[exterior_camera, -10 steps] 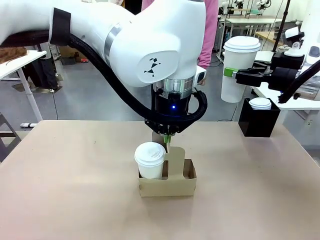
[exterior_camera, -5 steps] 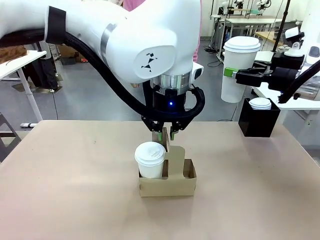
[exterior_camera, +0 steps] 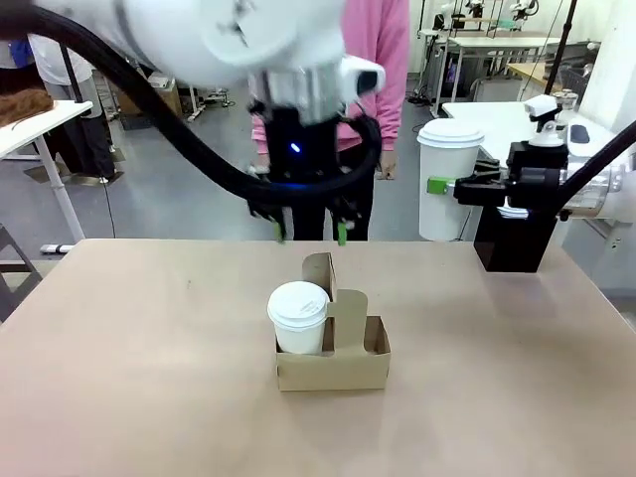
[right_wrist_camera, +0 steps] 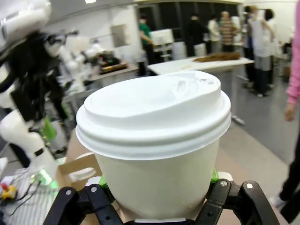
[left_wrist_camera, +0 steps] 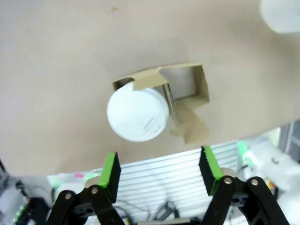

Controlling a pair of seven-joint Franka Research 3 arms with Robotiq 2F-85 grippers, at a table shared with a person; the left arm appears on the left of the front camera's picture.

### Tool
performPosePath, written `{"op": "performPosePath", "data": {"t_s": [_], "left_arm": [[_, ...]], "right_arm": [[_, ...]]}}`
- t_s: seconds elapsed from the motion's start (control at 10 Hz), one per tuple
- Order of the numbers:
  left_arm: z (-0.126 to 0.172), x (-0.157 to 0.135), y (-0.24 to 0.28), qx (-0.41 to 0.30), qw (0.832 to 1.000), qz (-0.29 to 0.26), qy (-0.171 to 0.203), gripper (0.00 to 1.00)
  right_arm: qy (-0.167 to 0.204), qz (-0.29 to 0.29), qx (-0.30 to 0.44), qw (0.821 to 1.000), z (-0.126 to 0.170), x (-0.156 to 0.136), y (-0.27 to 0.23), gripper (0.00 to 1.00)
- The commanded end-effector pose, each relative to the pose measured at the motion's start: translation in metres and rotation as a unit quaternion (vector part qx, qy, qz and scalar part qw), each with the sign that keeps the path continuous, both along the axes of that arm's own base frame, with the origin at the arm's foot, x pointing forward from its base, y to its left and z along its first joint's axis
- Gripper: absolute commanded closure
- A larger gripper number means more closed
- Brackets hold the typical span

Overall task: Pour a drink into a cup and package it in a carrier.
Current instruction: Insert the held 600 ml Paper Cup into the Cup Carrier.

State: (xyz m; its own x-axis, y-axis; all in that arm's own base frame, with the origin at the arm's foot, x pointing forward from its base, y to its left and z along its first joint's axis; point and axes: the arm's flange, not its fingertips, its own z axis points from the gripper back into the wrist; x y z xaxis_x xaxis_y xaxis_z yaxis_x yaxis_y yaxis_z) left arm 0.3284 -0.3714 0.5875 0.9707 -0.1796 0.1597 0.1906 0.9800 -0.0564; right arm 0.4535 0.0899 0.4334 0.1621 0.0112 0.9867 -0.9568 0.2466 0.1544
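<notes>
The brown cardboard carrier (exterior_camera: 333, 366) stands mid-table with its handle tab upright. A lidded white cup (exterior_camera: 298, 316) sits in its left slot; the right slot is empty. My left gripper (exterior_camera: 310, 232) hangs open well above the carrier and a little to its near side, holding nothing. From above, the left wrist view has the cup's lid (left_wrist_camera: 137, 114) and the carrier (left_wrist_camera: 190, 96) beyond my open left gripper (left_wrist_camera: 159, 168). My right gripper (exterior_camera: 443, 186) is shut on a second lidded cup (exterior_camera: 448, 179), held in the air at the right. That cup (right_wrist_camera: 157, 140) sits between my right gripper's (right_wrist_camera: 158, 182) pads. The drink is out of view.
A black box (exterior_camera: 512, 243) stands at the table's back right, under my right arm. A person in a pink top (exterior_camera: 383, 60) stands at the far side. Bare tabletop (exterior_camera: 129, 358) lies around the carrier on all sides.
My left gripper opened, let go of the carrier's handle tab and rose up and a little toward the near side. My right gripper moved its cup left and slightly lower.
</notes>
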Motion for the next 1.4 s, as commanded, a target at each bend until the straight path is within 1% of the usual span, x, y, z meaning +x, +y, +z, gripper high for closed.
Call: {"op": "performPosePath", "data": {"t_s": [0.0, 0.1, 0.2, 0.3, 0.4, 0.5, 0.6, 0.7, 0.8, 0.9, 1.0, 1.1, 1.2, 1.3], "left_arm": [[0.013, 0.003, 0.068, 0.003, 0.996, -0.085, 0.013, 0.0], [0.016, 0.005, 0.103, 0.009, 0.991, -0.135, 0.009, 0.0], [0.013, 0.012, 0.143, 0.004, 0.985, -0.173, -0.017, 0.0], [0.008, 0.014, 0.177, -0.003, 0.977, -0.211, -0.025, 0.0], [0.003, 0.012, 0.201, 0.003, 0.968, -0.249, -0.043, 0.0], [-0.005, 0.011, 0.211, 0.012, 0.962, -0.263, -0.068, 0.0], [-0.015, 0.01, 0.206, 0.042, 0.961, -0.252, -0.11, 0.0], [-0.021, 0.013, 0.2, 0.074, 0.975, -0.163, -0.132, 0.0], [-0.001, 0.019, 0.216, 0.025, 0.965, -0.254, -0.063, 0.0], [-0.001, 0.019, 0.216, 0.025, 0.965, -0.254, -0.063, 0.0], [-0.011, 0.017, 0.212, 0.042, 0.967, -0.233, -0.097, 0.0], [-0.028, 0.027, 0.223, 0.034, 0.96, -0.268, -0.076, 0.0], [-0.039, 0.031, 0.24, 0.005, 0.951, -0.302, -0.067, 0.0], [-0.051, 0.031, 0.258, -0.007, 0.945, -0.317, -0.073, 0.0]], "right_arm": [[-0.005, 0.078, 0.013, 0.997, -0.002, 0.01, -0.005, 0.2], [-0.007, 0.12, 0.015, 0.993, -0.015, 0.008, 0.0, 0.2], [-0.003, 0.162, 0.019, 0.987, -0.03, 0.008, 0.005, 0.2], [-0.008, 0.172, 0.027, 0.985, -0.04, 0.003, 0.012, 0.2], [-0.019, 0.167, 0.031, 0.985, -0.044, 0.0, 0.018, 0.2], [-0.028, 0.153, 0.029, 0.987, -0.046, 0.003, 0.021, 0.2], [-0.009, 0.135, -0.027, 0.99, -0.041, 0.004, 0.011, 0.2], [-0.008, 0.163, 0.028, 0.986, -0.051, -0.003, 0.021, 0.2], [-0.008, 0.163, 0.028, 0.986, -0.051, -0.003, 0.021, 0.2], [-0.008, 0.163, 0.028, 0.986, -0.051, -0.003, 0.021, 0.2], [-0.008, 0.154, 0.015, 0.988, -0.054, -0.001, 0.017, 0.2], [-0.025, 0.197, 0.031, 0.98, -0.054, 0.004, 0.03, 0.2], [-0.039, 0.219, 0.036, 0.974, -0.056, 0.006, 0.041, 0.2], [-0.042, 0.248, 0.044, 0.967, -0.058, 0.005, 0.051, 0.2]]}}
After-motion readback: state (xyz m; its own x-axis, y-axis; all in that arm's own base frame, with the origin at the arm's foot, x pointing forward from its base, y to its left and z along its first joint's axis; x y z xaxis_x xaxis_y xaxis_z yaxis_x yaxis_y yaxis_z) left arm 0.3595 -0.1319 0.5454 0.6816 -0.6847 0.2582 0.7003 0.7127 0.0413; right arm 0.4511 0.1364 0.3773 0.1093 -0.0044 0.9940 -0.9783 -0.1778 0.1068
